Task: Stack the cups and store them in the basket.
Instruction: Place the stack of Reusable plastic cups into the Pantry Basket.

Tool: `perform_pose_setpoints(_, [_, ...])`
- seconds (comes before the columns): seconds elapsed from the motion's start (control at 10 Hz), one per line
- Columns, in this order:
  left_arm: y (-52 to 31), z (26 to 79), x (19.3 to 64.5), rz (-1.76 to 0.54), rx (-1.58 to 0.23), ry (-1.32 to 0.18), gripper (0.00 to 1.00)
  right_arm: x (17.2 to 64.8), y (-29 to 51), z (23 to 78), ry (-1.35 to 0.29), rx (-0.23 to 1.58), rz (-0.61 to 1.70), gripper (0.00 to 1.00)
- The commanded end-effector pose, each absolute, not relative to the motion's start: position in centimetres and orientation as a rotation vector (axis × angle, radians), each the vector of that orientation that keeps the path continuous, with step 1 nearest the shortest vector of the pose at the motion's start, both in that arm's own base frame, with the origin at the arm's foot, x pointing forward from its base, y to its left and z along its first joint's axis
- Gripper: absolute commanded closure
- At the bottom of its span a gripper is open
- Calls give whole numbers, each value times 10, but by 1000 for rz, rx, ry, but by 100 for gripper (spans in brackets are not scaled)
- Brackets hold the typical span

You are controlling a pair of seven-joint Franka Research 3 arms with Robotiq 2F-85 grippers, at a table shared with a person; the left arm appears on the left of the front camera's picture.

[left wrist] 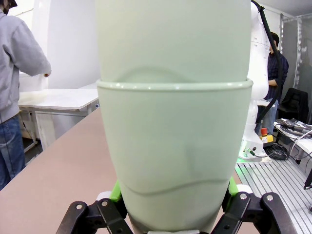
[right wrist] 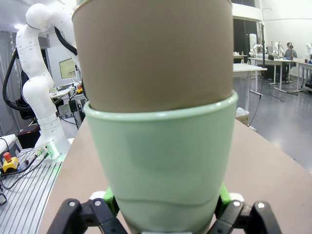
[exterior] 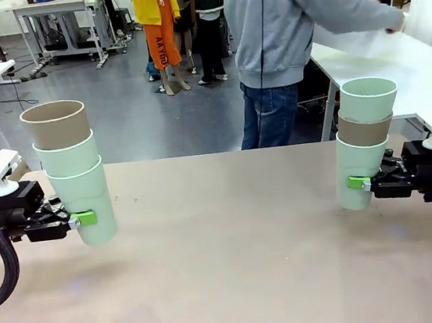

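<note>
1. While a person in a grey hoodie [exterior: 285, 19] stands at the far edge, turned towards a white side table [exterior: 425, 65], the brown tabletop [exterior: 228, 262] stretches out in front; grey floor and white workbenches [exterior: 63, 11] lie behind.
2. Near the table's left side, the left gripper [exterior: 87, 218] is clamped on the mint base cup [exterior: 92, 194] of the left stack. A mint middle cup [exterior: 68, 157] and a brown top cup [exterior: 55, 124] nest above, and the whole stack leans slightly.
3. At the right side, the right gripper [exterior: 358, 183] is closed around the mint bottom cup [exterior: 360, 161] of the right stack, under a brown middle cup [exterior: 364, 131] and a mint top cup [exterior: 368, 99].
4. Neither stack's base touches the tabletop.
5. Both stacks are well apart, with open tabletop between them.
</note>
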State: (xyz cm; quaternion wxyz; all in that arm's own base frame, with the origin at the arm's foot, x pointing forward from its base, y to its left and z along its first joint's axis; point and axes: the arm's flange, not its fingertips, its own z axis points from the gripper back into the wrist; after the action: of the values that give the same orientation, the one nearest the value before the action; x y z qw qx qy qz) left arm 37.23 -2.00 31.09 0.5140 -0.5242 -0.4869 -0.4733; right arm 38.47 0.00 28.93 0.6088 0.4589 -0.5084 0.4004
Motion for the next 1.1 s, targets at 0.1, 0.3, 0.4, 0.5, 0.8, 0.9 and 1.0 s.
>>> perform_pose_setpoints(0.1, [-21,314,371,-1141,-1266,-1180,15,385,1,293,-1187,1054,933,14])
perform_pose_setpoints(0.3, [-21,314,371,-1141,-1266,-1180,15,385,1,293,-1187,1054,933,14])
perform_pose_setpoints(0.4, [-21,314,371,-1141,-1266,-1180,15,385,1,293,-1187,1054,933,14])
perform_pose_setpoints(0.5, [-21,314,371,-1141,-1266,-1180,15,385,1,293,-1187,1054,933,14])
perform_pose_setpoints(0.8, [-21,314,371,-1141,-1266,-1180,15,385,1,293,-1187,1054,933,14])
perform_pose_setpoints(0.9, [-21,314,371,-1141,-1266,-1180,15,385,1,293,-1187,1054,933,14])
perform_pose_setpoints(1.0, [-21,314,371,-1141,-1266,-1180,15,385,1,293,-1187,1054,933,14])
